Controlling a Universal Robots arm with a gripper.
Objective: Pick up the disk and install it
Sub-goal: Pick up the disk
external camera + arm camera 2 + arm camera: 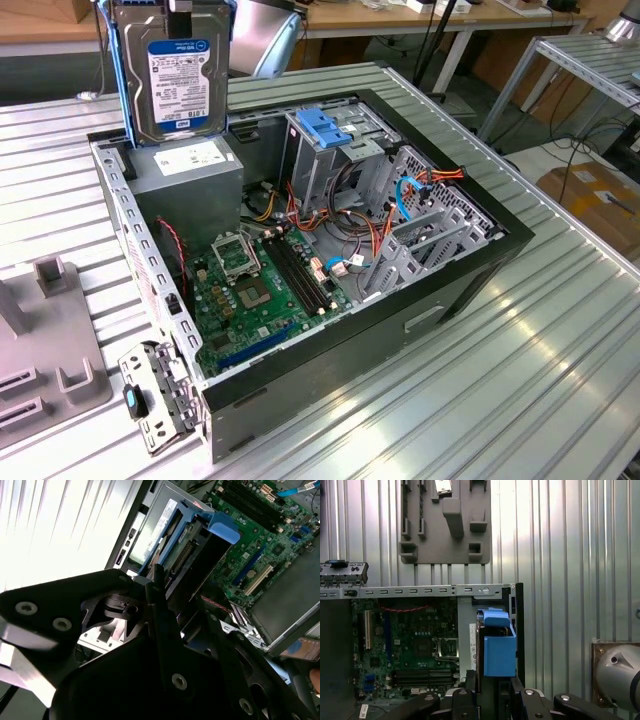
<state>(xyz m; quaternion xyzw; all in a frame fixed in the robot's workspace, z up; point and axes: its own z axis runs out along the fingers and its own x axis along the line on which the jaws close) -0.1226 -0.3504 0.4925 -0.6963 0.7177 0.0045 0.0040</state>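
Note:
The disk, a silver-grey drive with a white-and-blue label in light-blue carrier rails, hangs upright in the air at the exterior view's upper left. It is above the back corner of the open computer case, over the grey power-supply box. My gripper holds it by its top end, shut on it. In both wrist views the disk appears edge-on with its blue rail end pointing away, and the black fingers stand on either side of it. The gripper looks down on the case.
Inside the case are a green motherboard, a drive cage with a blue handle piece, and orange and blue cables. A grey slotted fixture lies on the ribbed metal table at the exterior view's left. Workbenches stand behind.

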